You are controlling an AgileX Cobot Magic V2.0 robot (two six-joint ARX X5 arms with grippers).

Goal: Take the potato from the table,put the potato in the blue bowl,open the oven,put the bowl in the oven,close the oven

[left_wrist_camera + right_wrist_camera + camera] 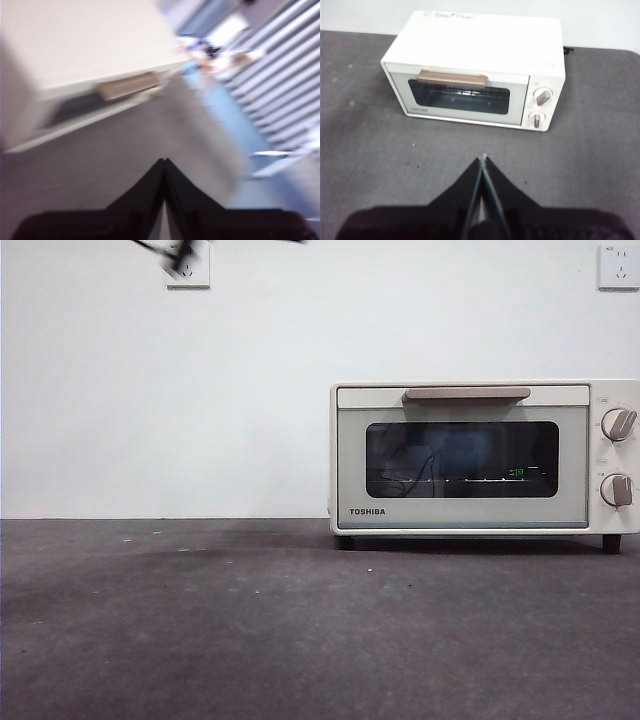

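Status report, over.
Left gripper and right gripper empty, jaws shut. Cream-white Toshiba toaster oven door closed. Potato, bowl not in view. Nothing blocking.

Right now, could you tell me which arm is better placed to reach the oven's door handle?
Probably the right. The right claw, shut, faces the oven door squarely, with the handle straight ahead. The left claw, also shut, sees the oven at a slant, and its view is blurred.

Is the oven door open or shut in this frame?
Shut. The oven door stands flush and upright in the front view, its handle against the body in the right wrist view.
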